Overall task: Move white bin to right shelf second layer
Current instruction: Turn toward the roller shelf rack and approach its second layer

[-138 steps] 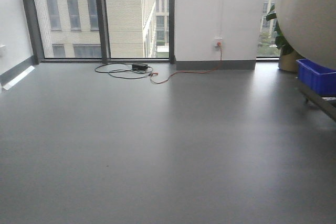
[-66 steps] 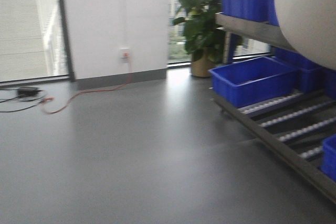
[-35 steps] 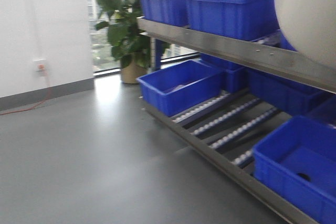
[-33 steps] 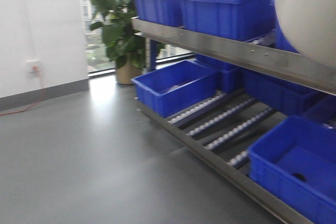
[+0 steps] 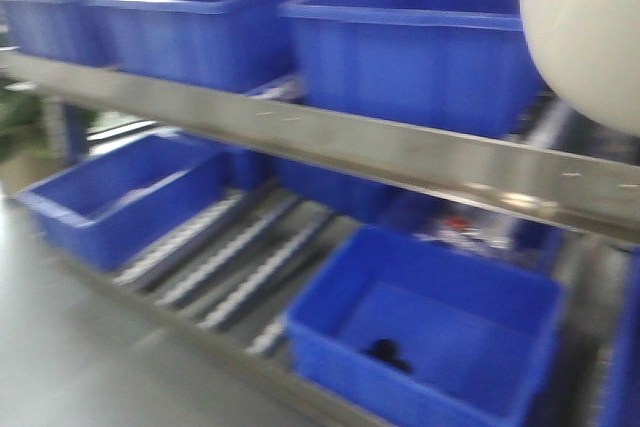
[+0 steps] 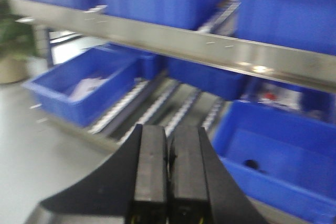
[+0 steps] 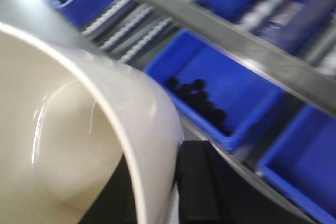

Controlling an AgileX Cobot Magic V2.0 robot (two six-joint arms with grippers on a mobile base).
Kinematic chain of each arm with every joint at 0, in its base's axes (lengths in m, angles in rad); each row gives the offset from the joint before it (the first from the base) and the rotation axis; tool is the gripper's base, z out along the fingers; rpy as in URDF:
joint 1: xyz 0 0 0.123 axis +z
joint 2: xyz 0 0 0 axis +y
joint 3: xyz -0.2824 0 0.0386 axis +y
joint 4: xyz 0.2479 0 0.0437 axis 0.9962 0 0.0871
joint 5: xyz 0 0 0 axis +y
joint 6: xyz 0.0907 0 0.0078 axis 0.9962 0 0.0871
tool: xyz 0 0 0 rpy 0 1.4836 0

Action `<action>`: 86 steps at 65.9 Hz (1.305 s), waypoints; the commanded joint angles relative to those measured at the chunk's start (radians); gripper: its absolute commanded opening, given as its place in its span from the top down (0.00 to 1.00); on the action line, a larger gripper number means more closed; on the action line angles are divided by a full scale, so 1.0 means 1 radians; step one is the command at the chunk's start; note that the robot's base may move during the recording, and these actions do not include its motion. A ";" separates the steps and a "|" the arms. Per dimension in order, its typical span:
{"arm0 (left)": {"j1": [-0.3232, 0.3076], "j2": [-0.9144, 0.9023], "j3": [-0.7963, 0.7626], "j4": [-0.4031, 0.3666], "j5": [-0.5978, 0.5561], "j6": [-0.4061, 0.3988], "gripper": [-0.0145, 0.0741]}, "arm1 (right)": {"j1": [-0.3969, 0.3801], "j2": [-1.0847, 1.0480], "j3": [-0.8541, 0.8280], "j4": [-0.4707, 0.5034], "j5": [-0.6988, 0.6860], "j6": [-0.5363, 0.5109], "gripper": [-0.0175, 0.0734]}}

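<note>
- Shelving fills every view: a stainless rack whose steel front crossbar (image 5: 400, 157) runs across the frame, with sloping roller rails (image 5: 230, 257) below it so that crates slide forward to the picking side by their own weight. Which level counts as the right shelf second layer I cannot settle from these blurred pictures.
- Blue crates (image 5: 420, 47) sit side by side on the level above the crossbar, and more on the rails beneath; one lower crate (image 5: 440, 332) lies open-topped with small dark objects in its bottom (too smeared to name).
- The white bin (image 5: 590, 32) is off the ground at the upper right of the front view, above the crossbar and near the upper crates. It is carried high, most likely to clear the bar before being set in.
- The right hand (image 7: 197, 182) is seen only as a dark body just behind the bin's rim (image 7: 142, 145); the wall appears pinched there, a grip that keeps the mouth open and the tub hanging free, so I judge it closed on the rim.
- The left hand (image 6: 169, 153) has its two pads pressed together with nothing between them, tucked low and well apart from the load.
</note>
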 commanded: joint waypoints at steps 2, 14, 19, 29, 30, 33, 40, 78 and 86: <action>-0.007 -0.015 0.027 -0.001 -0.090 -0.010 0.74 | -0.005 0.000 -0.031 -0.008 -0.086 -0.005 0.75; -0.007 -0.015 0.027 -0.001 -0.090 -0.010 0.74 | -0.005 0.000 -0.031 -0.008 -0.086 -0.005 0.75; -0.007 -0.015 0.027 -0.001 -0.090 -0.010 0.74 | -0.005 0.000 -0.031 -0.008 -0.086 -0.005 0.75; -0.007 -0.015 0.027 -0.001 -0.090 -0.010 0.74 | -0.005 0.000 -0.031 -0.008 -0.086 -0.005 0.75; -0.007 -0.015 0.027 -0.001 -0.090 -0.010 0.74 | -0.005 0.000 -0.031 -0.008 -0.086 -0.005 0.75; -0.007 -0.015 0.027 -0.001 -0.090 -0.010 0.74 | -0.005 0.000 -0.031 -0.008 -0.086 -0.005 0.75; -0.007 -0.015 0.027 -0.001 -0.090 -0.010 0.74 | -0.005 0.000 -0.031 -0.008 -0.086 -0.005 0.75; -0.007 -0.015 0.027 -0.001 -0.090 -0.010 0.74 | -0.005 0.000 -0.031 -0.008 -0.086 -0.005 0.75; -0.007 -0.015 0.027 -0.001 -0.090 -0.010 0.74 | -0.005 0.000 -0.031 -0.008 -0.086 -0.005 0.75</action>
